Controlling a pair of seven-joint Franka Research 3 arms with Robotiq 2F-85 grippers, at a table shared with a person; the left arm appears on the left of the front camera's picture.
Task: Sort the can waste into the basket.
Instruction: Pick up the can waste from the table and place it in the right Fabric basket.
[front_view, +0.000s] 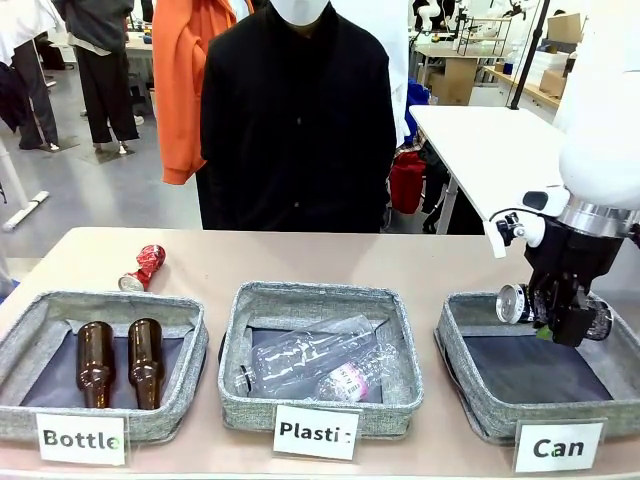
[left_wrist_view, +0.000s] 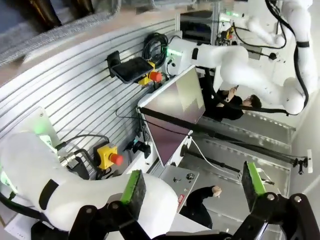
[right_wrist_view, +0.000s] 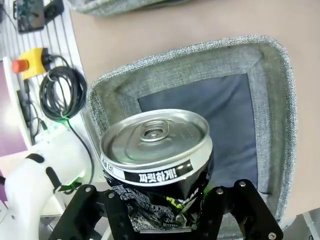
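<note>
The black-and-blue can (front_view: 515, 303) lies sideways in my right gripper (front_view: 562, 318), held in the air over the grey "Can" basket (front_view: 458, 352). In the right wrist view the dented can (right_wrist_view: 155, 150) shows its silver top, sitting between my right gripper (right_wrist_view: 165, 220) fingers, with the basket's (right_wrist_view: 272, 70) dark lining below. A crushed red-and-white can (front_view: 145, 267) lies on the table at the far left, behind the "Bottle" basket. My left gripper (left_wrist_view: 192, 187) is open with nothing between its green pads (left_wrist_view: 134, 187) and points away from the table.
The "Bottle" basket (front_view: 30, 335) holds two brown glass bottles (front_view: 96, 362). The middle "Plastic" basket (front_view: 400, 330) holds clear plastic bottles (front_view: 310, 360). A person in black (front_view: 297, 120) stands at the far side of the table.
</note>
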